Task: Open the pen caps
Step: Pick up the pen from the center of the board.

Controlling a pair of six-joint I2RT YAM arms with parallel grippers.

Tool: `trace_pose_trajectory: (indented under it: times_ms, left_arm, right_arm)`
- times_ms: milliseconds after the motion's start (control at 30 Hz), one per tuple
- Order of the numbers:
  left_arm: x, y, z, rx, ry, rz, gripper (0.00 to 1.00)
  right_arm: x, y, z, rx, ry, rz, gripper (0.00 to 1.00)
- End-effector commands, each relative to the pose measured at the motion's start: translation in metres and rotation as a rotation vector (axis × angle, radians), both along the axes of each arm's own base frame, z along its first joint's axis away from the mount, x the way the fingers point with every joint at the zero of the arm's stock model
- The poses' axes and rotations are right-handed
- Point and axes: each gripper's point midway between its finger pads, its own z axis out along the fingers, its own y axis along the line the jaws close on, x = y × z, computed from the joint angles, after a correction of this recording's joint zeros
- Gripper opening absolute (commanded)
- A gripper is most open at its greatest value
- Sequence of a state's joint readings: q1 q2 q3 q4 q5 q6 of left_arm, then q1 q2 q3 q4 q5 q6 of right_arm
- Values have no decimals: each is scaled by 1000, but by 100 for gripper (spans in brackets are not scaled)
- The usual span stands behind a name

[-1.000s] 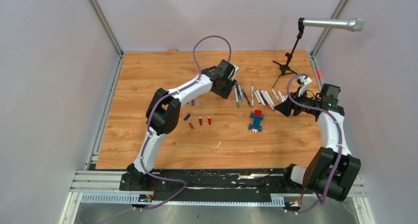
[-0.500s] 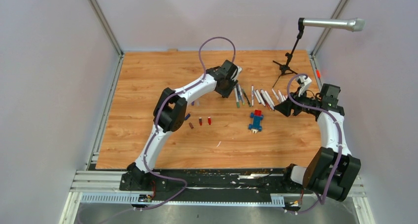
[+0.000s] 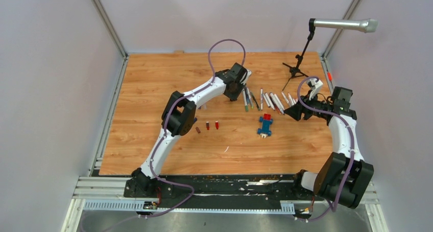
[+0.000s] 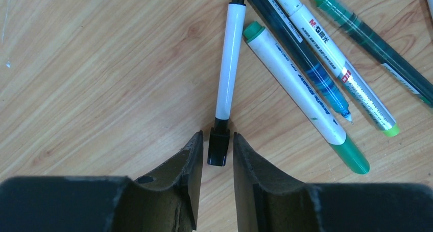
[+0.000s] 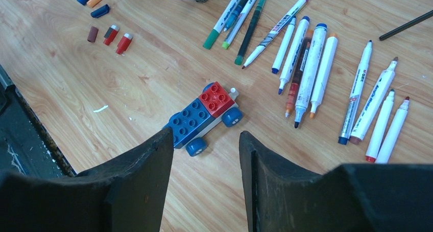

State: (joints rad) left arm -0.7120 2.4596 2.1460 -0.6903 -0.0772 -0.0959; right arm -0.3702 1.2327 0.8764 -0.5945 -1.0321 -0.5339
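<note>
A thin white pen [image 4: 228, 63] lies on the wooden table with its black pen cap [image 4: 218, 147] at the near end. My left gripper [image 4: 217, 136] is open but narrow, one finger on each side of that cap with a thin gap on both sides. From above, the left gripper [image 3: 236, 91] sits at the left end of the row of pens [image 3: 265, 99]. Loose pen caps [image 5: 111, 35] in red, brown, blue and orange lie apart on the wood. My right gripper [image 5: 206, 133] hangs open and holds nothing, above the table near the row's right end.
A blue-and-red block car [image 3: 265, 125] stands in front of the pens. A black microphone tripod [image 3: 296, 68] stands at the back right. Frame posts and walls close in the table's sides, and a black rail [image 3: 214, 183] runs along the near edge.
My left gripper has shifted slightly right toward the pens and its jaws have narrowed round the black cap. The right arm has not moved.
</note>
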Motion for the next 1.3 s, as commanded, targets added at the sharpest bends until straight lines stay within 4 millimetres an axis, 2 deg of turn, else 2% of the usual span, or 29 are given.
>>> trace_pose_trajectory:
  times_ms: [0, 100, 200, 300, 367, 467, 667, 733, 767, 867, 1033, 1100, 1167, 1267]
  left_arm:
    - [5, -3, 5, 2, -15, -18, 33]
    - [3, -2, 2, 3, -2, -19, 27]
    - [2, 1, 1, 14, 3, -8, 15]
    - [1, 7, 7, 33, -7, 0, 1]
    - [0, 12, 16, 45, -26, 6, 0]
    - [-1, 20, 39, 38, -71, 14, 0]
    - [-24, 21, 113, -134, -162, -5, 0]
    - [-41, 21, 130, -226, -168, -23, 0]
    - [-56, 22, 143, -286, -164, -46, 0]
    - [-98, 17, 159, -469, -106, -94, 0]
    - [-175, 6, 208, -883, 9, -194, 0]
    - [-197, 8, 224, -1039, 31, -198, 0]
    - [-211, 14, 240, -1184, 34, -186, 0]
    - [-224, 25, 258, -1360, 2, -161, 0]
  right_arm:
    - [3, 1, 20, -5, -77, 26, 51]
    - [3, 1, 21, -5, -78, 27, 51]
    - [3, 1, 21, -5, -77, 27, 51]
    - [3, 1, 21, -4, -79, 28, 51]
    - [3, 2, 21, -3, -79, 29, 51]
    - [3, 2, 21, -3, -79, 29, 51]
    - [-3, 9, 24, 18, -118, 73, 51]
    - [-9, 17, 28, 43, -152, 117, 51]
    - [-14, 22, 31, 60, -175, 144, 51]
    - [-30, 41, 44, 133, -257, 252, 50]
    - [-56, 77, 79, 163, -390, 434, 53]
    - [-61, 93, 100, 144, -403, 494, 54]
    - [-71, 111, 113, 152, -385, 569, 54]
    - [-83, 140, 124, 235, -263, 656, 55]
